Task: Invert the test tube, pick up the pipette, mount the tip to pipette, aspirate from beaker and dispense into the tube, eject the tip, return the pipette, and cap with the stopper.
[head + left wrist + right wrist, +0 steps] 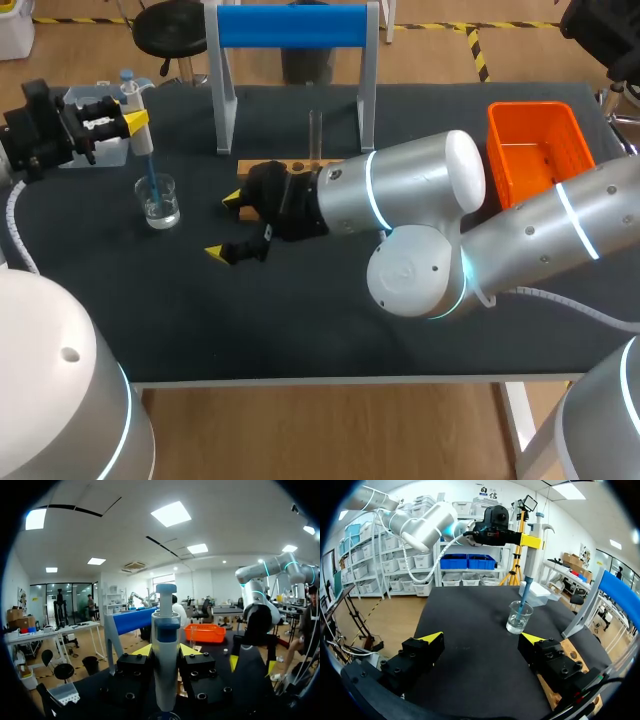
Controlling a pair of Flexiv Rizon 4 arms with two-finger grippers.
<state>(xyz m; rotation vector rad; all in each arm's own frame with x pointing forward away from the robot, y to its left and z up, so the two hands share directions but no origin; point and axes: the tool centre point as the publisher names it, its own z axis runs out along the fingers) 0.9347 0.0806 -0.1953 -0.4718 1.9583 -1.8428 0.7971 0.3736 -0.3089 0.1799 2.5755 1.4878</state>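
One pipette [532,555] stands upright, tip down in one beaker [519,617], clamped by the left claw [166,652]; right claw [482,638] gapes wide, empty; one tube [314,135] upright.

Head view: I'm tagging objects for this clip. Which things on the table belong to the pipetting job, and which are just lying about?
In the job: pipette, held by the left gripper; blue tip, dipped in the beaker; test tube, upright in the wooden rack.
No evident use now: orange basket; blue-barred stand.
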